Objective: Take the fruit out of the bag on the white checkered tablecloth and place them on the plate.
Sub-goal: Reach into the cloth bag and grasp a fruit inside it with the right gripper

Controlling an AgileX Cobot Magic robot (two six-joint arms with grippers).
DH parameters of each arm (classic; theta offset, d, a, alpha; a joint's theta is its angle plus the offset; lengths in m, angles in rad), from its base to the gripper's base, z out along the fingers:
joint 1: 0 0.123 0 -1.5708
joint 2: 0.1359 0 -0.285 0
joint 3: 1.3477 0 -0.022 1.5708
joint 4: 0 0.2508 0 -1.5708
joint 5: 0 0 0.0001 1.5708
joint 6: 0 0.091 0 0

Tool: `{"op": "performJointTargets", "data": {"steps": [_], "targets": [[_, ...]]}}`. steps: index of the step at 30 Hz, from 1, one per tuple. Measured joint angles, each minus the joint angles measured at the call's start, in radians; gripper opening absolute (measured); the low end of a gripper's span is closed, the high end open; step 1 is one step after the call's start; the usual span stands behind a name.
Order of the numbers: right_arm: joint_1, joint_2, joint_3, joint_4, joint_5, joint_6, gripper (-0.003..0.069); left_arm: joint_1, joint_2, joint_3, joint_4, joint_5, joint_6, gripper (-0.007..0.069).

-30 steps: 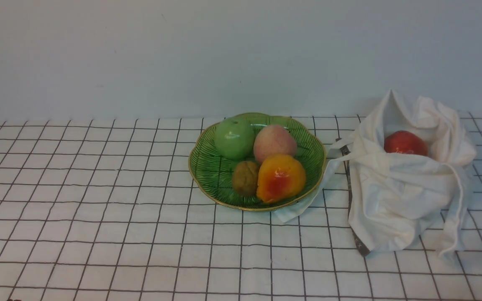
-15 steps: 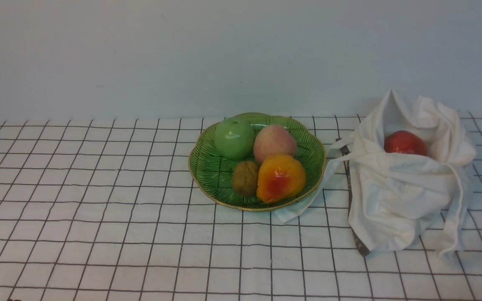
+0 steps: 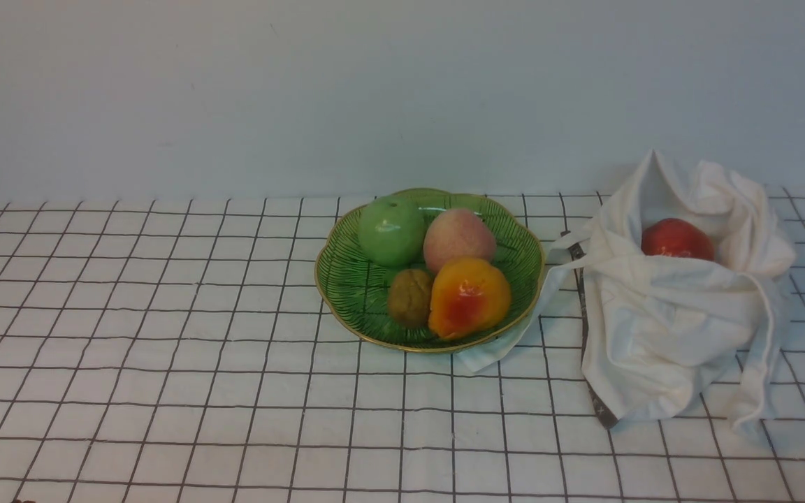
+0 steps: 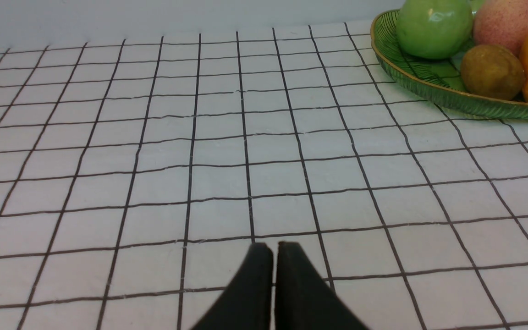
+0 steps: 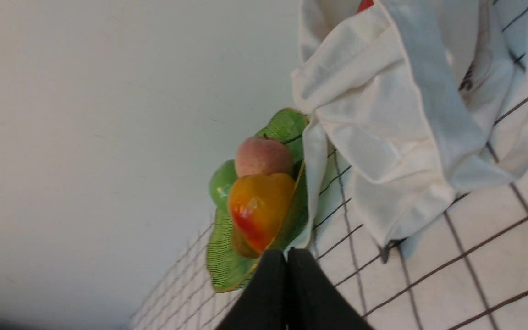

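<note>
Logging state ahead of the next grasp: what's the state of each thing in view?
Red fruit: in the bag, top showing.
Bag: slumped, mouth open.
Plate: upright, holding four other fruits.
Tablecloth: spread flat.
Left gripper: jaws shut, empty.
Right gripper: jaws shut, empty.

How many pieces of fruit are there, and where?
5. Four on the plate: green apple, pink peach, brown fruit, orange-yellow fruit. One red fruit sits in the bag, whose folds could hide more.
</note>
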State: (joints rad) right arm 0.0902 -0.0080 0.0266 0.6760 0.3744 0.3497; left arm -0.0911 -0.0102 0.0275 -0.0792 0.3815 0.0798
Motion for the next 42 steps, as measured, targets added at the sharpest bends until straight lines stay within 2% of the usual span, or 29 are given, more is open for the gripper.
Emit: {"op": "performJointTargets", "data": {"steps": [7, 9, 12, 14, 17, 18, 19, 20, 23, 26, 31, 35, 37, 38, 39, 40, 42], "targets": [[0.000, 0.000, 0.000, 0.072, -0.006, 0.008, -0.0015, 0.000, 0.000, 0.000, 0.000, 0.000, 0.000, -0.0008], [0.000, 0.000, -0.026, 0.092, 0.002, -0.032, -0.0015, 0.000, 0.000, 0.000, 0.000, 0.000, 0.000, -0.0008], [0.001, 0.000, -0.135, 0.071, 0.002, -0.161, -0.0015, 0.000, 0.000, 0.000, 0.000, 0.000, 0.000, -0.0008], [0.001, 0.019, -0.234, 0.012, 0.009, -0.238, -0.0015, 0.000, 0.000, 0.000, 0.000, 0.000, 0.000, -0.0008], [0.001, 0.138, -0.378, -0.157, 0.105, -0.279, -0.0015, 0.000, 0.000, 0.000, 0.000, 0.000, 0.000, -0.0008], [0.001, 0.197, -0.427, -0.245, 0.183, -0.279, -0.0015, 0.000, 0.000, 0.000, 0.000, 0.000, 0.000, -0.0008], [0.001, 0.222, -0.442, -0.261, 0.212, -0.275, -0.0015, 0.000, 0.000, 0.000, 0.000, 0.000, 0.000, -0.0008], [0.001, 0.301, -0.476, -0.352, 0.289, -0.264, -0.0015, 0.000, 0.000, 0.000, 0.000, 0.000, 0.000, -0.0008], [0.001, 0.526, -0.556, -0.562, 0.484, -0.184, -0.0014, 0.000, 0.000, 0.000, 0.000, 0.000, 0.000, -0.0008], [0.001, 0.677, -0.610, -0.634, 0.502, -0.144, -0.0012, 0.000, 0.000, 0.000, 0.000, 0.000, 0.000, -0.0008], [0.001, 0.914, -0.719, -0.642, 0.432, -0.160, 0.0016, 0.000, 0.000, 0.000, 0.000, 0.000, 0.000, -0.0008], [0.001, 1.105, -0.840, -0.633, 0.375, -0.226, 0.0106, 0.000, 0.000, 0.000, 0.000, 0.000, 0.000, -0.0008], [0.001, 1.192, -0.903, -0.631, 0.352, -0.259, 0.0179, 0.000, 0.000, 0.000, 0.000, 0.000, 0.000, -0.0008], [0.002, 1.243, -0.947, -0.630, 0.338, -0.271, 0.0243, 0.000, 0.000, 0.000, 0.000, 0.000, 0.000, -0.0008], [0.002, 1.251, -0.947, -0.630, 0.338, -0.273, 0.0253, 0.000, 0.000, 0.000, 0.000, 0.000, 0.000, -0.0008], [0.002, 1.310, -0.994, -0.630, 0.322, -0.279, 0.0325, 0.000, 0.000, 0.000, 0.000, 0.000, 0.000, -0.0008], [0.002, 1.377, -1.034, -0.630, 0.306, -0.283, 0.0412, 0.000, 0.000, 0.000, 0.000, 0.000, 0.000, -0.0008]]}}
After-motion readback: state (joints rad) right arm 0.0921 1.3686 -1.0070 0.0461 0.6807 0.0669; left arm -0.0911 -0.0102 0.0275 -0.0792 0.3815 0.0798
